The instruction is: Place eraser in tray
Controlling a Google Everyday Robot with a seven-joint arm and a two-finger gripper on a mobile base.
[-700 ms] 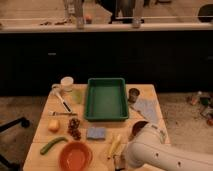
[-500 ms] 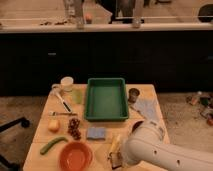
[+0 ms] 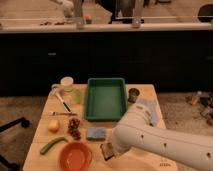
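Eraser can't be made out on the table point(image 3: 40, 134), so its place is unclear; gripper point(image 3: 107, 150) hangs low at the near edge, right of the orange bowl point(image 3: 75, 156), near the blue pad point(image 3: 96, 133), grip state can't tell, green tray point(image 3: 105, 99) far middle.

I see my white tubular arm point(image 3: 167, 145): a thick, smooth, plain shell that swells into a rounded joint and carries a few small dark holes along its side. The small dark gripper point(image 3: 106, 150) caps its narrow end, low in mid-view.
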